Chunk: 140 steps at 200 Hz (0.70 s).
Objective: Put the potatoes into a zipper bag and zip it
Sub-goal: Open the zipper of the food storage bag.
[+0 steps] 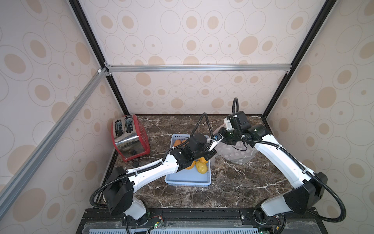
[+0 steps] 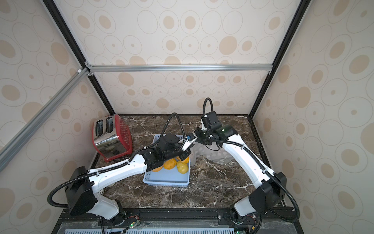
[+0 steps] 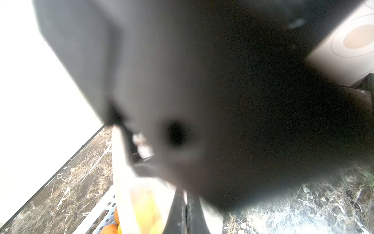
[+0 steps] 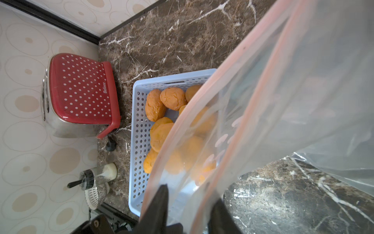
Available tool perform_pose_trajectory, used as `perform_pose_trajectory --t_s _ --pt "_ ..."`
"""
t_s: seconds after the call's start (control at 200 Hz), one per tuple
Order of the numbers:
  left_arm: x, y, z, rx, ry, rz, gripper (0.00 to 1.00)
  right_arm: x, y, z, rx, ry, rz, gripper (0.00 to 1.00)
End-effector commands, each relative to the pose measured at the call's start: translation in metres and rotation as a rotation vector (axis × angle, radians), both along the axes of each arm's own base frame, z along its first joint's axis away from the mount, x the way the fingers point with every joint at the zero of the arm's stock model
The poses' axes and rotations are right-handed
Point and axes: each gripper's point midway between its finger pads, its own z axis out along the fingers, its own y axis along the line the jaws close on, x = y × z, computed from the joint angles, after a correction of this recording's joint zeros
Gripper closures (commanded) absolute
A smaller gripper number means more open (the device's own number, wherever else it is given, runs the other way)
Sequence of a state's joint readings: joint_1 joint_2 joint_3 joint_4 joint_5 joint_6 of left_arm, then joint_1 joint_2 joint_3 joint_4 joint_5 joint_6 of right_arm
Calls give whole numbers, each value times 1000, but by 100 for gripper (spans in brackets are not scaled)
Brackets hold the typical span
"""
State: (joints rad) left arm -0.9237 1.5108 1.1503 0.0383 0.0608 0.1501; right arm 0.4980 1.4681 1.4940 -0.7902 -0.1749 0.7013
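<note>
Right wrist view, right hand [image 4: 190,194] half-open astride zipper bag [image 4: 303,101] rim, potatoes [image 4: 173,98] in basket [image 4: 139,129] beyond it, left hand [image 3: 185,199] closed.

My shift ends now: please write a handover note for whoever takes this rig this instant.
Left gripper: shut, apparently pinching the clear plastic zipper bag by its rim.
Right gripper: jaws apart, astride the bag's pink-zippered rim, not gripping.
Orange-tan oval potatoes: all seen lie in the pale blue perforated plastic basket.
Done: bag raised, mouth open.
Left: load potatoes, zip.
</note>
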Motion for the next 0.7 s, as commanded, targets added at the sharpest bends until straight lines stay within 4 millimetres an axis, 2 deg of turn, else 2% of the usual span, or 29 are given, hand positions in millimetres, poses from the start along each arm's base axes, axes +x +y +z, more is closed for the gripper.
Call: perform_pose_trajectory --t_s 0.0,0.05,0.06,0.1,0.125,0.165,0.305,0.365,0.54,0.695 --pt "-4 -4 10 -22 -26 -10 93 0 -2 1 -13 0 1 89" --pt "-5 -3 11 -28 -15 -7 60 1 -1 6 -13 -24 18 98" --pt "-5 -3 12 -32 -13 -4 50 2 0 7 -12 -30 23 100" --pt "-3 0 16 -47 0 23 20 2 1 11 -15 -57 44 100" --pt "-2 3 19 -58 7 43 10 1 1 14 -14 -77 58 100" --pt "-3 8 28 -91 12 71 2 1 4 19 -11 -124 103 100" --pt "-2 31 63 -242 75 179 1 -9 4 24 -43 -270 223 100" --pt "-1 30 65 -281 158 188 1 -14 1 20 -73 -298 263 100" --pt "-7 3 57 -350 359 140 2 -28 -7 15 -107 -358 307 100" --pt "-1 -21 37 -352 459 122 14 -35 -7 12 -102 -349 330 100"
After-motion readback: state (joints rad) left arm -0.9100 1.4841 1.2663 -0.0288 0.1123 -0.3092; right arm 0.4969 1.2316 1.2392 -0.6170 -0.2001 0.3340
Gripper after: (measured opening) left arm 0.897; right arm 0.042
